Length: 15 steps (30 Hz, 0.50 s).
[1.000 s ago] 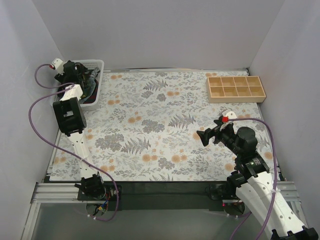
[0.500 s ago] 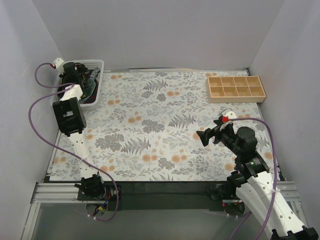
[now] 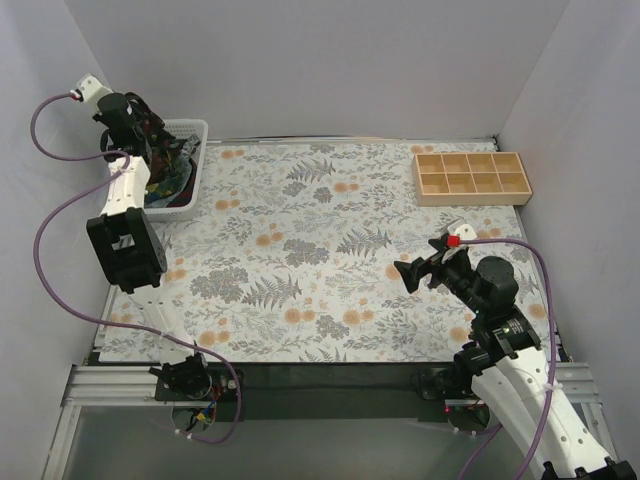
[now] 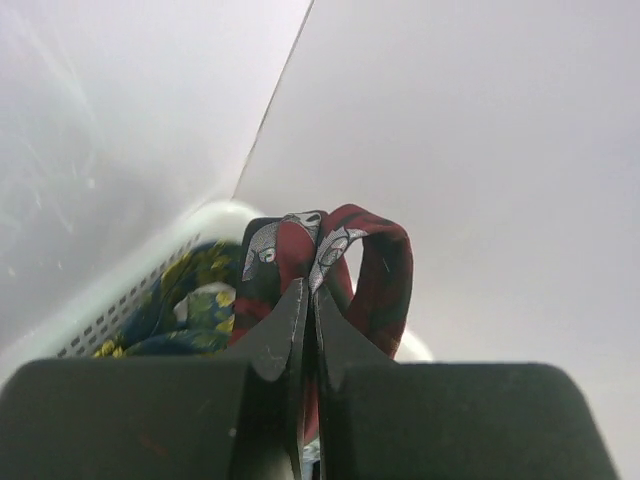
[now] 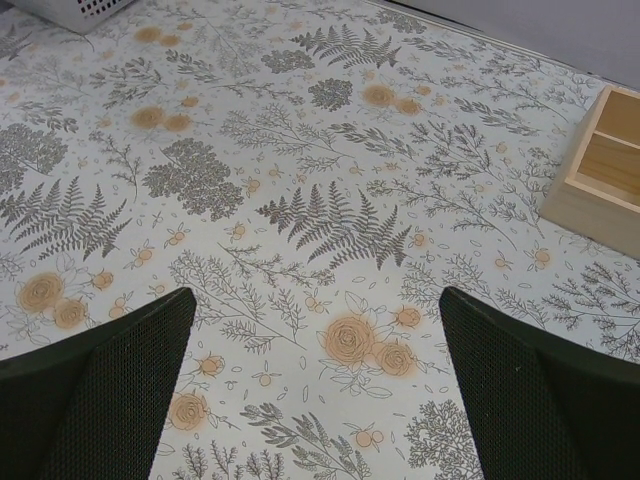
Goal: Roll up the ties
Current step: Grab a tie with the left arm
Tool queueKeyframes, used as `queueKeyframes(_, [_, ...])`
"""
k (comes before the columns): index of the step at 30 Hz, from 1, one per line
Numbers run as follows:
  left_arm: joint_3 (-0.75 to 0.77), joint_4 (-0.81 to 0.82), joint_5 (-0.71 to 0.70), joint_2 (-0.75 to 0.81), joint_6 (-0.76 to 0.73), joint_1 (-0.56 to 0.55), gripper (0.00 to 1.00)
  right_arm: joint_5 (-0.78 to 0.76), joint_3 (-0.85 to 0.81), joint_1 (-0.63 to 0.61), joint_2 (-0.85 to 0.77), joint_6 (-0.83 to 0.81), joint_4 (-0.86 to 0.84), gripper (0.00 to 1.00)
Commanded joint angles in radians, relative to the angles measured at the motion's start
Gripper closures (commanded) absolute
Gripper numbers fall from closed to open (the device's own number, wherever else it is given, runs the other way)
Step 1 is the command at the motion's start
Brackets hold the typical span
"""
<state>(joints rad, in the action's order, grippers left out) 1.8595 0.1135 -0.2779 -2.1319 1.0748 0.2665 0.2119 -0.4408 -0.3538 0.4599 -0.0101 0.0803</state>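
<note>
Table (image 3: 330, 200): floral cloth, grey walls around; white basket (image 3: 199, 160) at far left corner.
Left gripper (image 4: 308, 295): clamped on a fold of the maroon tie (image 4: 382, 270), held above the basket.
Other ties (image 4: 190, 295): in the basket.
Right gripper (image 5: 315, 300): jaws wide apart, empty, over the table.

Maroon tie (image 4: 385, 270) looped aloft; other ties (image 4: 195, 292) heaped below.

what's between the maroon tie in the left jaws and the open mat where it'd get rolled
Only the basket: the left jaws hold the maroon tie above it, so its mat-side wall is the one thing to pass over. Nothing visible lies on the mat beyond; the wooden tray sits at the far right corner, off the path.
</note>
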Motion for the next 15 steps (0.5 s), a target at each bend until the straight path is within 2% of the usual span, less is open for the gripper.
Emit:
queueKeyframes(1, [-0.051,-0.018,0.077,0.151,-0.009,0.004,1.0,0.01,-0.009,-0.004,-0.017,0.025,-0.02,0.02])
queueKeyframes(6, [-0.068,-0.049,0.206,0.24,0.008,-0.004,1.0,0.011,-0.033,-0.005,-0.02,0.042,-0.017,0.02])
queueKeyframes(10, [-0.098,-0.107,0.354,0.323,0.072,-0.035,1.0,-0.074,-0.052,-0.004,-0.044,0.093,-0.001,0.02])
queueKeyframes(15, [-0.126,-0.195,0.433,0.411,0.056,-0.175,1.0,-0.057,-0.088,-0.004,-0.056,0.072,0.024,0.01])
